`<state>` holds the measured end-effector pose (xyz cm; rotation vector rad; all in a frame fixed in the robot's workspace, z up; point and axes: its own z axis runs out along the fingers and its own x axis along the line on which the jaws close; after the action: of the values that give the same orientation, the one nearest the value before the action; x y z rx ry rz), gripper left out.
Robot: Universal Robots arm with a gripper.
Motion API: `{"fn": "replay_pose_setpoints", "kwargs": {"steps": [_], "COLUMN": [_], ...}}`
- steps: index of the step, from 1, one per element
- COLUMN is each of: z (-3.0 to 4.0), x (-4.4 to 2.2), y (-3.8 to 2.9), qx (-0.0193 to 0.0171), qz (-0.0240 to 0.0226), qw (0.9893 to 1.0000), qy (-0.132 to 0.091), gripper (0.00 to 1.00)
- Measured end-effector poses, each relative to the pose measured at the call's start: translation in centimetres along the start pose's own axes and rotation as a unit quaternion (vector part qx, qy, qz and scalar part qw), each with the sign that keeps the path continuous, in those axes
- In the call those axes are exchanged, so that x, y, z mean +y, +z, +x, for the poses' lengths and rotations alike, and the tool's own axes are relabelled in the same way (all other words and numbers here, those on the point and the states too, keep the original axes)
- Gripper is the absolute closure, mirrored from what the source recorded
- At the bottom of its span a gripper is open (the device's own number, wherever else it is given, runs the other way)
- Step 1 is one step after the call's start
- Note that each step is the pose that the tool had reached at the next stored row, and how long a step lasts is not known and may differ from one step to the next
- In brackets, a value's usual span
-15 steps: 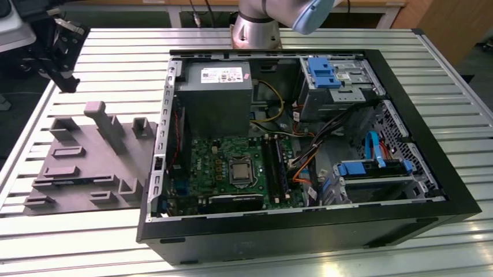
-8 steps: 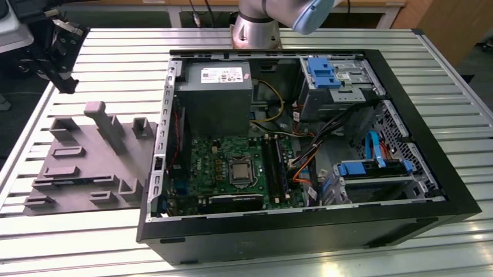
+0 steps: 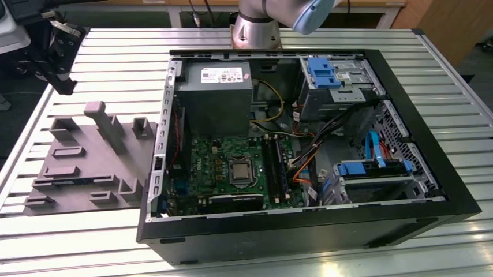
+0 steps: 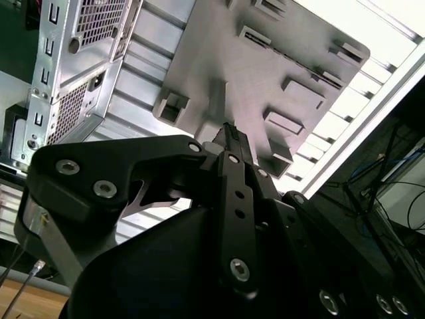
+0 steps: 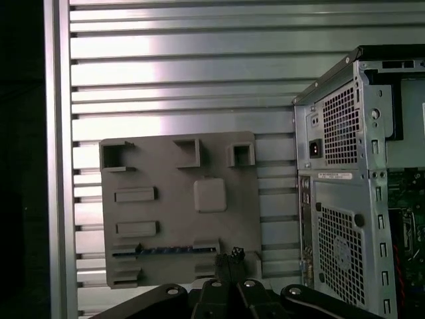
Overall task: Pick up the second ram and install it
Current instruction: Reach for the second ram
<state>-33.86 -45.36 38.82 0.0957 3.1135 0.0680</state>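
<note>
First wrist view looks straight down on the second ram (image 5: 166, 250), a long, thin dark strip with small bluish blocks along it, seated in a long slot of a flat light grey plastic holder plate (image 5: 179, 166) with raised blocks. The black gripper (image 5: 232, 256) hangs above that plate, near one end of the strip, drawn closed with nothing held in it. In the second wrist view the gripper (image 4: 232, 135) again reads as closed and empty, with the plate (image 4: 265, 60) well below it. The plate lies on a ribbed aluminium surface (image 5: 186, 66), just beside an open black and silver computer case (image 5: 339, 199). In the exterior view the case (image 3: 431, 190) lies on its side with a green circuit board (image 3: 219, 156) inside, and the plate (image 3: 77, 167) rests on the surface (image 3: 115, 57) at the exterior view's left of the case
</note>
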Motion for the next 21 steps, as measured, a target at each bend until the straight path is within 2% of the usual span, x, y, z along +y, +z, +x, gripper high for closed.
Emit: {"fn": "replay_pose_setpoints", "kwargs": {"steps": [21], "z": [0.52], "x": [-0.64], "y": [0.01], "qx": [0.0000], "qz": [0.0000], "qw": [1.0000], "qy": [0.000], "gripper": [0.89]}}
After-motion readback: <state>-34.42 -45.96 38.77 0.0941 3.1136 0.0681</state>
